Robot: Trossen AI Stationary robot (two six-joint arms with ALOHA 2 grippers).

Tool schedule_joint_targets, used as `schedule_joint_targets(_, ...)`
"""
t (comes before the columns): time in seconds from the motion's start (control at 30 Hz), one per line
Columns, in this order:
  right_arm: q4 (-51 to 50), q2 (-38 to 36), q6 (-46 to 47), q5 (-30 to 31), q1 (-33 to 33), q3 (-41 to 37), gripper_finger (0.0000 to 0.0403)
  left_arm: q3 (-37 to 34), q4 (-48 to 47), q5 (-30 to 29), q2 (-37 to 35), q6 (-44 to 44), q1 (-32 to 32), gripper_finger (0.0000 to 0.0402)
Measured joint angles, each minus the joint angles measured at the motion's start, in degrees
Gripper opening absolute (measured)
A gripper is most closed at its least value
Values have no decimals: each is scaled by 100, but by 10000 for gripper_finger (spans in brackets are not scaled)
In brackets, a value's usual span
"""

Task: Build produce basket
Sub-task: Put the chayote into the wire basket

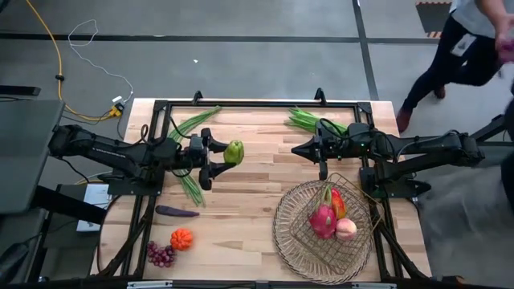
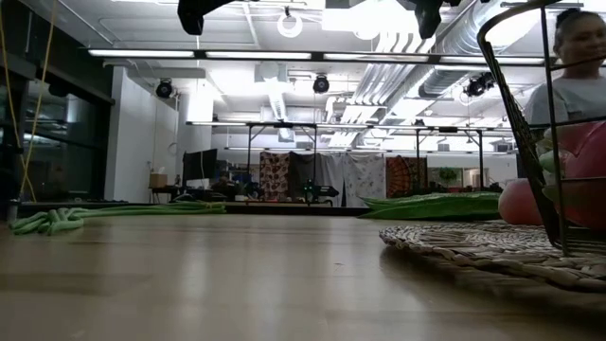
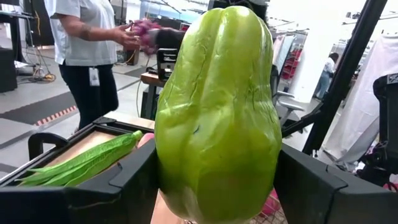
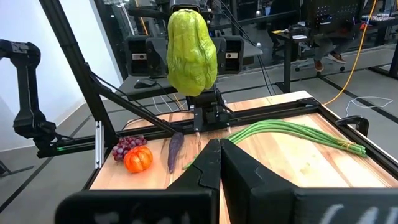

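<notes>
A big open workshop with a smooth grey floor (image 1: 257, 56) crossed by dark seams. A yellow cable (image 1: 50, 50) and a thin white cord (image 1: 95, 44) trail across it. Overhead, long strip lights (image 2: 284, 54) and pale exposed ducts (image 2: 417, 66) run along a white ceiling. Patterned cloths (image 2: 331, 177) hang on dark frames at the far end. A person (image 3: 87, 56) in a light top and dark trousers stands near a desk (image 3: 155, 78). The light wooden tabletop (image 1: 249, 193) sits in the middle.

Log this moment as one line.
left gripper: holds green pepper aloft | right gripper: shut, waiting mid-table | basket: dragon fruit, peach, red pepper
</notes>
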Motion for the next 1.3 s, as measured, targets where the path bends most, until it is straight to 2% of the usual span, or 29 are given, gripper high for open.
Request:
schedule_joint_targets(0.67,120,0,0,2,0,0,0,2,-98,188,0,-215,9,248)
schedule_joint_targets(0.8,278,1,227,-102,-3,0,11,2,-107,214,0,-215,9,248)
schedule_joint_targets(0.97,556,6,683,-317,-10,25,74,9,-100,115,34,-352,21,248)
schedule_joint_targets(1.17,558,396,743,-214,83,479,201,247,-134,430,446,-750,248,248)
schedule_joint_targets(1.3,541,865,333,27,177,917,277,521,-152,636,902,-777,341,248)
